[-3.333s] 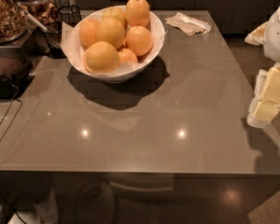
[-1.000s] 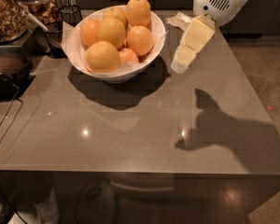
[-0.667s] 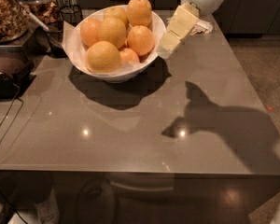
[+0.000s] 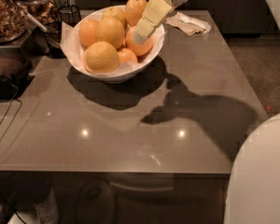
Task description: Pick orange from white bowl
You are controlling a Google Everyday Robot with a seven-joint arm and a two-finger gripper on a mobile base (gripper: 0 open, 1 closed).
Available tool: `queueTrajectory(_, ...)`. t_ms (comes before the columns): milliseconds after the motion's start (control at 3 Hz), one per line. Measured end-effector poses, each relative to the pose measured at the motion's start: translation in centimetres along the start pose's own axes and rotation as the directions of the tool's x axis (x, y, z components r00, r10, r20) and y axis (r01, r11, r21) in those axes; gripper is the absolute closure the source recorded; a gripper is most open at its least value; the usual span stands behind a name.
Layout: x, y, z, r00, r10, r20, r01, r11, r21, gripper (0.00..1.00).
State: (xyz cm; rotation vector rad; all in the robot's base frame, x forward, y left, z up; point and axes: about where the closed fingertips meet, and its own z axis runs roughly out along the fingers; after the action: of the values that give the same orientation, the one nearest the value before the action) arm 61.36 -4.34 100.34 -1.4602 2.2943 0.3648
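A wide white bowl [image 4: 144, 63] lined with crinkled white paper stands at the back left of the grey table. It holds several yellowish-orange oranges; the largest [image 4: 101, 56] lies at the front, another [image 4: 110, 31] sits in the middle, one [image 4: 136, 8] at the back. My gripper [image 4: 141, 35] comes in from the top right, its pale yellow fingers [image 4: 149, 17] pointing down-left over the bowl's right side, the tip right over an orange [image 4: 142, 46] at the right rim.
A crumpled white napkin [image 4: 190, 23] lies behind the bowl at the right. Glass jars of dried goods [image 4: 4, 15], a black wire holder [image 4: 69, 14] and a dark appliance [image 4: 4, 80] with a cord stand at the left. My white arm body [image 4: 261, 171] fills the lower right.
My gripper has moved left from the table's right side to above the bowl's right rim, and risen a little. Its shadow moved left too.
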Motion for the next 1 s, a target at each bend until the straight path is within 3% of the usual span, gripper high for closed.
queueTrajectory(333, -1.7, -0.5, 1.2, 0.998, 0.036, 0.049, -0.034, 0.9987, -0.039, 0.00)
queueTrajectory(1000, -6.7, -0.6, 3.2, 0.995, 0.048, 0.090, -0.039, 0.9940, -0.102, 0.00)
